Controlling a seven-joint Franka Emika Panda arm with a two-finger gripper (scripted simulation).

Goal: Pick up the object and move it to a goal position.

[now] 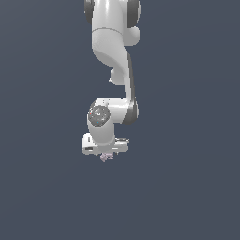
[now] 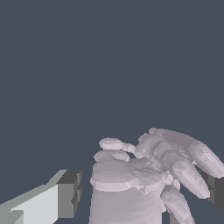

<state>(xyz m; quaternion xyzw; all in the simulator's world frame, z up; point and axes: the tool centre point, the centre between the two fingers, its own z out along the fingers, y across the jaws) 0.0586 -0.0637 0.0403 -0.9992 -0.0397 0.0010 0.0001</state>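
Flat slate-blue ground fills both views, with no bench edge, goal marker or other item to be seen.

From the exterior view the white arm (image 1: 115, 70) hangs down from twelve o'clock, wrist bent so that the gripper (image 1: 107, 155) points straight down; the object (image 1: 106, 157), a tiny pinkish-lilac lump, peeks out just under the hand at about six o'clock of it, placed there for a top-down grasp. From the wrist view the object (image 2: 148, 175) looms large and knobbly between the two fingertips (image 2: 69, 194), one dark pad standing clearly apart from it, the other mostly hidden behind its lobes. The jaws look parted around the lump; whether the far pad touches it I cannot tell, so a firm hold is unconfirmed.
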